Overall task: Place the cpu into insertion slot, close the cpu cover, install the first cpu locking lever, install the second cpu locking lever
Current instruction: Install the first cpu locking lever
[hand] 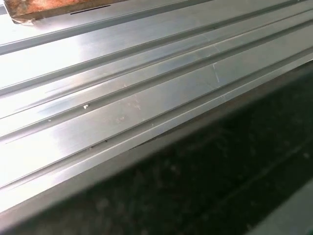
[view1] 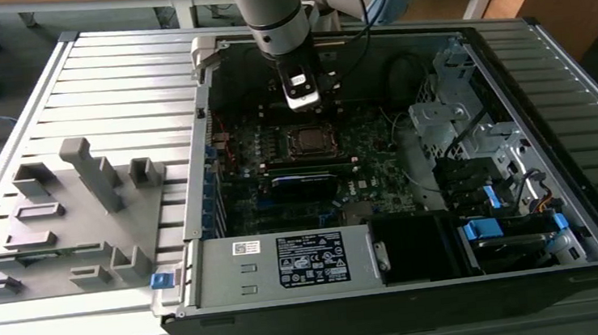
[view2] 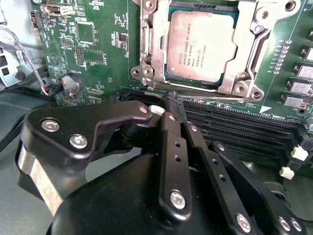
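**Item:** cpu (view2: 200, 44), seated in insertion slot (view2: 205, 8) just beyond the gripper tips, with the cpu cover (view2: 154, 44) lying down around it.

**Handling:** likely light, rigid and fragile, best taken by the edges.

**Gripper** (view2: 173, 100): fingers closed together, tips at the thin, probably springy locking lever (view2: 215, 99).

**Surroundings:** crowded motherboard (view2: 98, 58) with memory slots (view2: 234, 127) under the gripper. The computer case (view1: 285, 262) sits on a slatted tabletop (view1: 107, 79).

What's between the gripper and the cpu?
In the second wrist view, an edge of the cpu cover and a thin lever rod lie between the gripper and the cpu.
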`<action>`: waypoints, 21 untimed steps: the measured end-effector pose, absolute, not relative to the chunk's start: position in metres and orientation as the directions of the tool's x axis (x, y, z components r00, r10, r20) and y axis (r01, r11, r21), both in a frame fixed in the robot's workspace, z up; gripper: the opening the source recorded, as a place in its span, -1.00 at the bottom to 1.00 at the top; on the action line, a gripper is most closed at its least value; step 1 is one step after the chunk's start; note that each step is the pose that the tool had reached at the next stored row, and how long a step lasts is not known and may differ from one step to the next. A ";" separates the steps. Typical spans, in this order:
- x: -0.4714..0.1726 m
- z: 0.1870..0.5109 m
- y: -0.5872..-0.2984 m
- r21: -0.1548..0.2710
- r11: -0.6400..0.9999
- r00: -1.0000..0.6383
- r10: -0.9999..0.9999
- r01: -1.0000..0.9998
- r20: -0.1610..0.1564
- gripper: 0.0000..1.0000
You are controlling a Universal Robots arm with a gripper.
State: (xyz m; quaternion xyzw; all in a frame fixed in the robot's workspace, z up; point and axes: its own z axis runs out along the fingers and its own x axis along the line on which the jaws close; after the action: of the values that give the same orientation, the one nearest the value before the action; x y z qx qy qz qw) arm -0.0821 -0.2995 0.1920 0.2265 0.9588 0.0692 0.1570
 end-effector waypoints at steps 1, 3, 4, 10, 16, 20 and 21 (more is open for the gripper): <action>-0.082 0.192 -0.299 0.204 0.886 -0.847 0.459 0.416 -0.270 -0.79; -0.082 0.192 -0.298 0.204 0.883 -0.843 0.466 0.423 -0.270 -0.79; -0.082 0.192 -0.298 0.204 0.882 -0.842 0.468 0.425 -0.270 -0.79; -0.082 0.191 -0.295 0.204 0.881 -0.840 0.470 0.427 -0.270 -0.79; -0.082 0.191 -0.295 0.204 0.880 -0.840 0.471 0.428 -0.270 -0.79; -0.082 0.191 -0.297 0.204 0.880 -0.840 0.471 0.428 -0.270 -0.79; -0.082 0.191 -0.298 0.204 0.880 -0.840 0.471 0.428 -0.270 -0.79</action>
State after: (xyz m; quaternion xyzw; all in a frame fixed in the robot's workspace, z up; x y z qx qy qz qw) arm -0.0821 -0.2983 0.1911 0.2348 0.9567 0.0679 0.1578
